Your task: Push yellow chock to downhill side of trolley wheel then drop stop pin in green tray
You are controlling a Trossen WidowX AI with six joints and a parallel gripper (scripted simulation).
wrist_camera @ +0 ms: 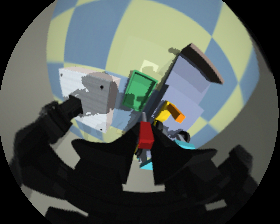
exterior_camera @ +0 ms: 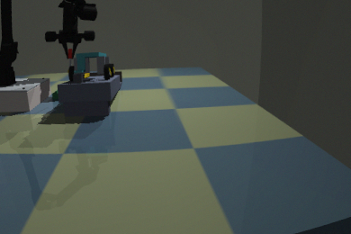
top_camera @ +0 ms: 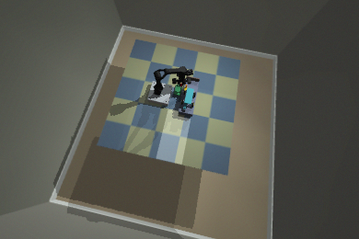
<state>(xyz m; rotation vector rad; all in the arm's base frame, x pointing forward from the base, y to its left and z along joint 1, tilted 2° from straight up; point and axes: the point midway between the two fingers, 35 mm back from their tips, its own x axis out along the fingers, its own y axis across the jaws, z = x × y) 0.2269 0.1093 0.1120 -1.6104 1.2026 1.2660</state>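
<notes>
My gripper (exterior_camera: 69, 57) (wrist_camera: 144, 125) is shut on the stop pin, just below the arm's wrist. The pin's red head (exterior_camera: 70, 52) (wrist_camera: 145, 136) is between the fingers, and its thin grey shaft points down. The pin is clear of the ramp, in the air beside the trolley. The trolley (top_camera: 189, 96) (exterior_camera: 92, 55) stands on the ramp (exterior_camera: 85, 94) (wrist_camera: 187, 75), partly hidden by the fingers in the wrist view. The yellow chock (wrist_camera: 163, 112) with its orange handle (wrist_camera: 176, 113) stands beside a trolley wheel; contact cannot be made out. The green tray (top_camera: 178, 90) (wrist_camera: 140, 91) shows no pin inside.
The white arm base (top_camera: 158, 96) (exterior_camera: 20, 96) (wrist_camera: 87, 97) stands on the other side of the tray from the ramp. A raised brown end board (wrist_camera: 202, 62) closes one end of the ramp. The checkered floor (exterior_camera: 135, 183) lies around them.
</notes>
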